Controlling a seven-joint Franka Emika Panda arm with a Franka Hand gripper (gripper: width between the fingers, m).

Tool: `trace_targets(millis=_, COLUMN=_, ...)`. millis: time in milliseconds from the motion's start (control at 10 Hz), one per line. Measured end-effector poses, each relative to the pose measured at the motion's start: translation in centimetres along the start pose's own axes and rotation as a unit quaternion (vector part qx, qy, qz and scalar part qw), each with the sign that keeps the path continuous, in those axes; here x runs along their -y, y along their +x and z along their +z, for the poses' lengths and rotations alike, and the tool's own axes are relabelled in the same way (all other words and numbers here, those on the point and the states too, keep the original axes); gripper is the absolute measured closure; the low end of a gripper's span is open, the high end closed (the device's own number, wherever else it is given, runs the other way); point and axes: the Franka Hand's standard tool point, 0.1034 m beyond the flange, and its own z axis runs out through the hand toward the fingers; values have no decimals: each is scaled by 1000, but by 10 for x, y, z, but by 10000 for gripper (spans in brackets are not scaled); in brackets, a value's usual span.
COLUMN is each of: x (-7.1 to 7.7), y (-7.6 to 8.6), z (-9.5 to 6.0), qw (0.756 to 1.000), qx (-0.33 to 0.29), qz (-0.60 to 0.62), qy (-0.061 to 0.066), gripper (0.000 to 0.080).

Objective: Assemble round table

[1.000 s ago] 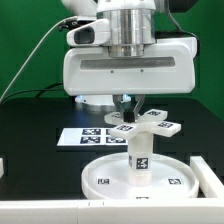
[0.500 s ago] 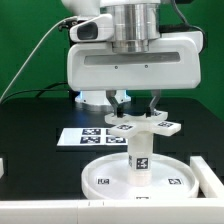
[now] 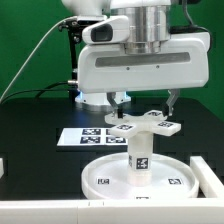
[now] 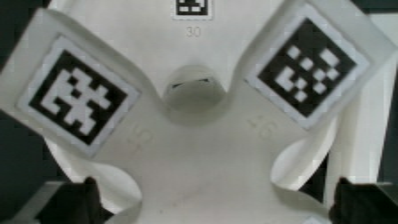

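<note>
The cross-shaped foot [image 3: 141,123] sits on top of the post [image 3: 140,154], which stands upright in the middle of the round disc [image 3: 104,180], and the gripper [image 3: 143,100] hangs above it with its 2 fingers [image 3: 170,101] spread and holding nothing, probably because the foot is already seated.

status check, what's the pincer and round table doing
Pincer open, above cross foot. Foot sits atop post, post upright on disc. Nothing in the way.
</note>
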Motion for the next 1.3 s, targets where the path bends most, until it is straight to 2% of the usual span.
trace_targets(millis=500, x=-1, y=-2, z=14, qw=1000, qx=6, qz=-7, qy=-3, gripper=150)
trace_targets(millis=700, x=-1, y=-1, z=15, qw=1000, qx=0, qz=-7, qy=-5, gripper=150)
trace_targets(millis=900, x=-1, y=0, z=14, qw=1000, qx=0, qz=-7, qy=-5, gripper=358)
trace_targets(millis=1300, x=-1, y=0, z=15, qw=1000, qx=0, qz=3, qy=-4, gripper=357)
